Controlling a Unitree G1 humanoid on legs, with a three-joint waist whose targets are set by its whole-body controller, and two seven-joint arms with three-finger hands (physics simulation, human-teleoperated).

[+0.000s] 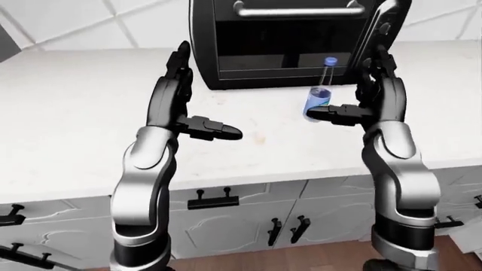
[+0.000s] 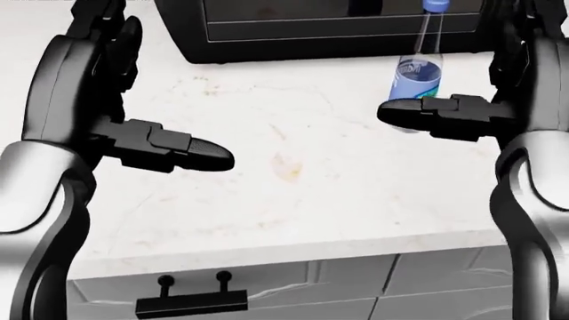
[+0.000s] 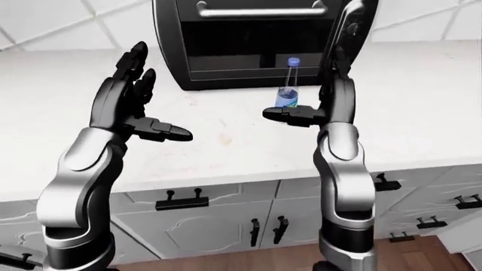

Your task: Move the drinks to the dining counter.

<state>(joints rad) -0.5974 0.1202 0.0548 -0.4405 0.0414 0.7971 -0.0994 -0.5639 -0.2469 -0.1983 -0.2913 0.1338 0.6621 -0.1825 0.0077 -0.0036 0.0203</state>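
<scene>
Near the counter's [image 2: 338, 200] far edge, just beside the black oven [image 1: 290, 42], a blue-labelled bottle [image 2: 419, 73] is standing upright and capped; whether any drink is inside I cannot tell. Both hands are hanging released: the right hand [image 2: 471, 113] close alongside the bottle, the left hand [image 2: 133, 133] well apart. I'd judge it's reaching; next, fingers must wrap the bottle.

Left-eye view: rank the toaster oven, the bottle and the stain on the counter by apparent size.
1. Toaster oven, cropped at the top.
2. Bottle, partly behind the right hand.
3. Stain, small and faint.
</scene>
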